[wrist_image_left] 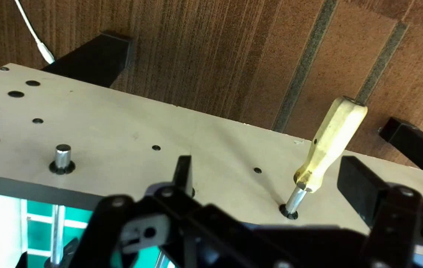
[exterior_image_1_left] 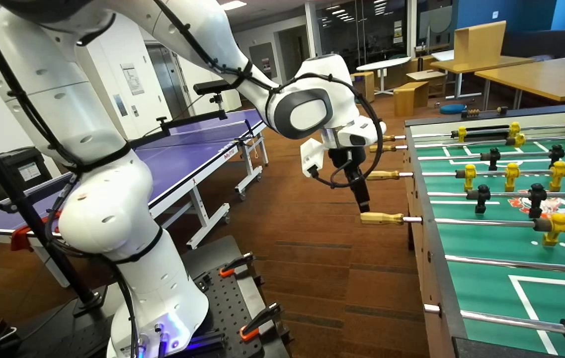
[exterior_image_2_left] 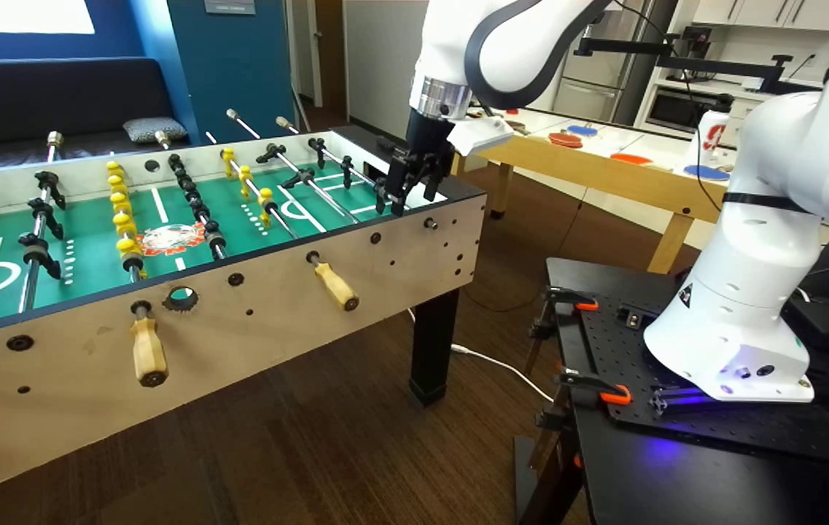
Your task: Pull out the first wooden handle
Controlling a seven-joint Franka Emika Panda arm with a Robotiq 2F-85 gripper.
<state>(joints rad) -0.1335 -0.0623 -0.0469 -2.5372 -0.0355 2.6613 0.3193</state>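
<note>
Pull judged not yet begun: Robotiq gripper [wrist_image_left: 266,167] spread, pinching nothing; presumed first wooden handle [wrist_image_left: 332,143] sits on its metal rod [wrist_image_left: 296,200] outside the foosball table [wrist_image_left: 107,124], between the fingers [wrist_image_left: 360,188] in the wrist view; grasp and pull remain.

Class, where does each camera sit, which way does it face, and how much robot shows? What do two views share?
An exterior view: near the base, facing past the arm to a table-tennis table; gripper shows too.
An exterior view: off a long side of the foosball table, facing it; base, gripper and some arm show.
Wrist view: on the arm, facing down past open fingers to a wooden handle.
Both exterior views share that handle and the foosball table.
</note>
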